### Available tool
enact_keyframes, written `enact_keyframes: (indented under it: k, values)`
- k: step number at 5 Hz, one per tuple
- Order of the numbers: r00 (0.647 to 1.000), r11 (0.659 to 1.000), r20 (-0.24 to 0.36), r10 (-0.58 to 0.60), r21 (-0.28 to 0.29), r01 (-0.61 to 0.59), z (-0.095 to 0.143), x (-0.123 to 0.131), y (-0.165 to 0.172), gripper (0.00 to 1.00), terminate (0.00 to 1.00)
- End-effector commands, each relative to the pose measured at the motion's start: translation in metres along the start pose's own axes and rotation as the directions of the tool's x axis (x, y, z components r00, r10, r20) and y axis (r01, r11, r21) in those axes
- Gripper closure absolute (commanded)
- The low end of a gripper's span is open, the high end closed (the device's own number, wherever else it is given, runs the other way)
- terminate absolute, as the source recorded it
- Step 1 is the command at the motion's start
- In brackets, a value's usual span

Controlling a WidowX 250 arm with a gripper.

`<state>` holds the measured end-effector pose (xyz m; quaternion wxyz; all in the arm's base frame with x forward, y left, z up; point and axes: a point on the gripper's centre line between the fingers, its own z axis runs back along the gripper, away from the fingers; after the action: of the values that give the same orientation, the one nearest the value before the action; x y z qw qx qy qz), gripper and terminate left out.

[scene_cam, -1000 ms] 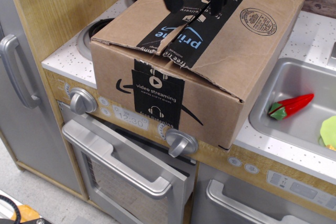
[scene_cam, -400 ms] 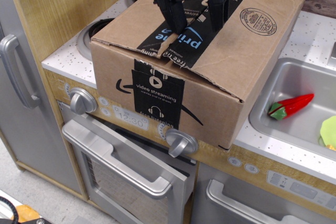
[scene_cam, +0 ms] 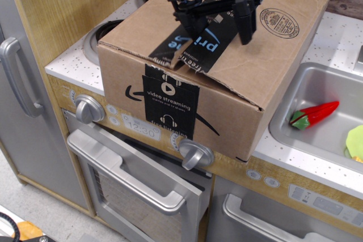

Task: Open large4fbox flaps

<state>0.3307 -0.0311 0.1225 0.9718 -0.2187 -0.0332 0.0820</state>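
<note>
The large4fbox (scene_cam: pixel 227 94) is a big brown cardboard box with black "prime" tape, standing on the toy stove top. Its flaps lie almost flat: the left flap (scene_cam: pixel 139 26) and the right flap (scene_cam: pixel 278 49), which bears a round black stamp. My black gripper (scene_cam: pixel 220 26) is over the taped middle seam with its jaws spread apart. The left finger (scene_cam: pixel 194 24) touches the tape at the seam. The right finger (scene_cam: pixel 245 24) is just above the right flap beside the stamp. At the front of the seam the tape edge (scene_cam: pixel 180 49) stands up slightly.
Two silver oven knobs (scene_cam: pixel 88 109) (scene_cam: pixel 195 155) and the oven door handle (scene_cam: pixel 130 177) sit below the box. A sink (scene_cam: pixel 283 131) at the right holds a red pepper (scene_cam: pixel 315 113) and a green item (scene_cam: pixel 354 143). A fridge handle (scene_cam: pixel 17 77) is at the left.
The gripper has come down and forward along the tape and shifted slightly right. The tape edge at the front of the seam has lifted a little.
</note>
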Motion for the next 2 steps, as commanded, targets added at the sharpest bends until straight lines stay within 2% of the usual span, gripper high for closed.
enact_keyframes:
  k: [1,2]
  values:
    - [0.996,0.978,0.042,0.081,-0.195,-0.072,0.029,0.000,-0.066,0.00,0.00]
    - [0.995,0.978,0.031,0.090,-0.193,-0.083,0.039,0.002,-0.098,0.00,0.00]
